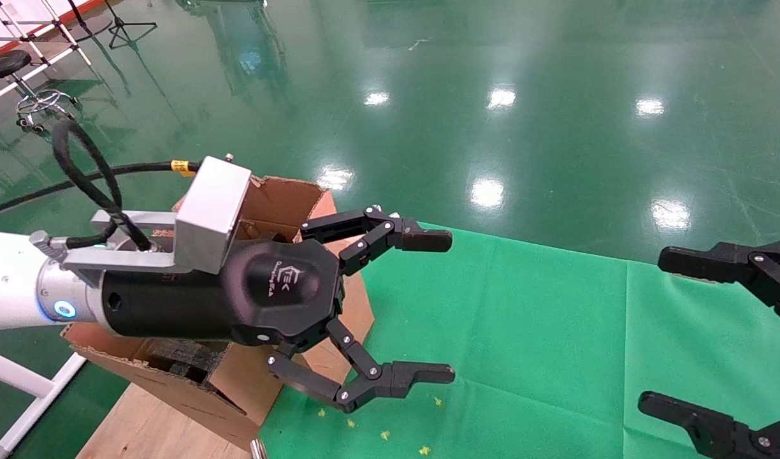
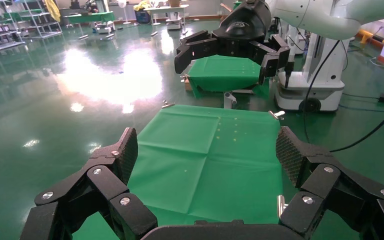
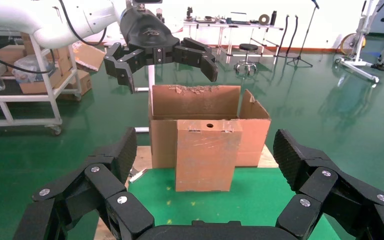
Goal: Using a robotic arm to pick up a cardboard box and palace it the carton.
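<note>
The carton [image 1: 281,197] stands at the left end of the green cloth table [image 1: 556,331], flaps up, with black foam [image 1: 180,360] inside. The small cardboard box in front of it, with a round hole, stands on the cloth. The robotic arm's left gripper [image 1: 450,306] hovers open and empty just above and in front of the carton; it also shows in the right wrist view [image 3: 160,52]. My right gripper [image 1: 651,331] is open and empty at the table's right end, facing the carton. The small cardboard box shows in the right wrist view.
The carton rests on a wooden board [image 1: 154,421] beside a white frame leg [image 1: 27,395]. A stool [image 1: 7,64] and stands are on the green floor far left. Shelves with boxes [image 3: 25,75] stand behind the carton.
</note>
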